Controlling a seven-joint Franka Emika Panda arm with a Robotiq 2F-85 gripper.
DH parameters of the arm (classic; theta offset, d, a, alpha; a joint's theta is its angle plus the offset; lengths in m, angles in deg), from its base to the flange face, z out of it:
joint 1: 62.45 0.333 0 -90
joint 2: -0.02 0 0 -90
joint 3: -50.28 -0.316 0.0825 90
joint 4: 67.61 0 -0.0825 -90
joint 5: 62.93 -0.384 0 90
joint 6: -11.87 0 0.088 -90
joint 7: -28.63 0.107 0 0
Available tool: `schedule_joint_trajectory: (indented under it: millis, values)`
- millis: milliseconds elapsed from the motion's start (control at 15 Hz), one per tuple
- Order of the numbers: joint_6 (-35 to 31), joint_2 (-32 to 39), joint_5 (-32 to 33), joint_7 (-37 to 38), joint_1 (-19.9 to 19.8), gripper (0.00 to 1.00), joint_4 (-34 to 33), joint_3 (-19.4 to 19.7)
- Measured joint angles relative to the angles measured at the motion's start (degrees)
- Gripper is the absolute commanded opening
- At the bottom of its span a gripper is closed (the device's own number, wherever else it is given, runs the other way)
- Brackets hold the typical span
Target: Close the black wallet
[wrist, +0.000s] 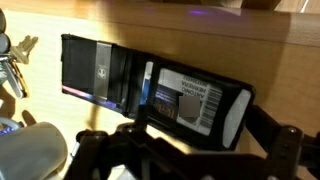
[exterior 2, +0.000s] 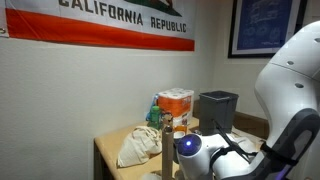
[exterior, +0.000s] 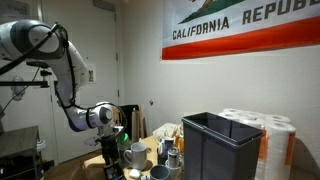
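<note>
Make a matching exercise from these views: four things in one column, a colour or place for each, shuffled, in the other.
Things:
1. black wallet
2. bin
3. keys
4. flag

Descriptions:
A. on the wall
B. lying open on the wooden surface
C. dark grey, standing by the paper rolls
D. at the wrist view's left edge

Pairs: 1-B, 2-C, 3-D, 4-A

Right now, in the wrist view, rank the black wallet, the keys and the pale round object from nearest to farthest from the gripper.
1. black wallet: centre, lying open just ahead of the gripper.
2. pale round object: lower left corner.
3. keys: far left edge.
</note>
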Motion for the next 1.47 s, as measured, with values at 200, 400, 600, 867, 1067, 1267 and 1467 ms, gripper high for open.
schedule_joint_trajectory:
  millis: [200, 400, 600, 867, 1067, 1267, 1467]
  values:
    - [0.02, -0.94, 0.84, 2.45, -0.01, 1.0, 1.71, 0.0]
    - [0.02, -1.78, 2.39, 5.81, -0.01, 1.0, 3.38, 0.0]
    - [0.06, -3.0, 4.44, 9.5, -0.16, 1.0, 4.89, 0.08]
    - [1.24, -6.21, 7.17, 13.61, -1.15, 1.0, 6.44, 0.16]
    - [3.69, -9.57, 7.95, 13.66, -2.86, 1.0, 6.82, 0.03]
    - [6.06, -12.4, 8.36, 13.66, -4.94, 1.0, 7.36, -0.58]
    - [7.78, -14.63, 8.36, 13.66, -7.3, 1.0, 8.37, -1.47]
